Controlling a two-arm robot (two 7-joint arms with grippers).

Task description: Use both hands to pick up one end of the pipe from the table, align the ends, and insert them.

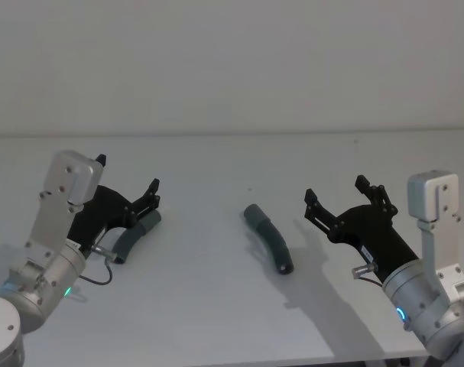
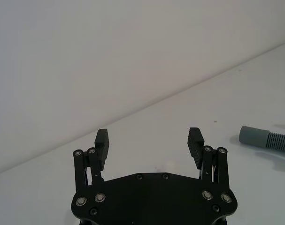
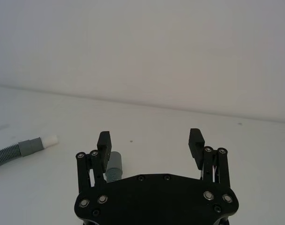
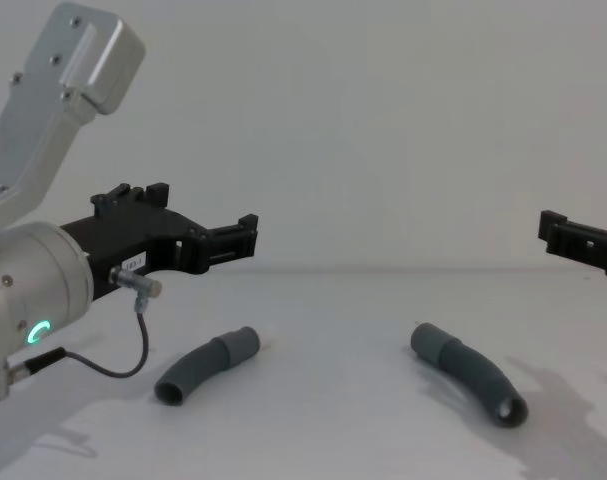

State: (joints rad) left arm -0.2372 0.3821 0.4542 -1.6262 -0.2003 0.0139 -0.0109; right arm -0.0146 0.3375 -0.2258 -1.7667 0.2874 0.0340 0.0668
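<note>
Left gripper (image 1: 128,173) hangs in the air at the left of a white table (image 1: 216,321), its two black fingers spread wide with nothing between them. It points towards the far right. Directly below it, and not touching it, lies the left hose piece (image 4: 205,365), a short curved grey ribbed tube flat on the table. From the head camera the gripper's body covers part of this piece. From the chest camera a clear gap shows between the fingers above and the hose below. One end of this piece carries a narrow white tip (image 3: 50,139), seen from the right wrist camera, pointing towards the middle of the table.

Near the middle of the table, well apart from the first piece, lies the right hose piece (image 1: 268,237), also curved, grey and flat on the surface. Its smooth cuff points far and left, and its dark open end points near and right.

To the right of that piece, the right gripper (image 1: 335,189) hovers above the table with its fingers likewise spread and empty, pointing towards the far left. The hose lies just left of its fingertips and lower, not touching them. From the right wrist camera the cuff shows beside one finger.

A plain pale wall (image 1: 232,61) stands behind the table.
</note>
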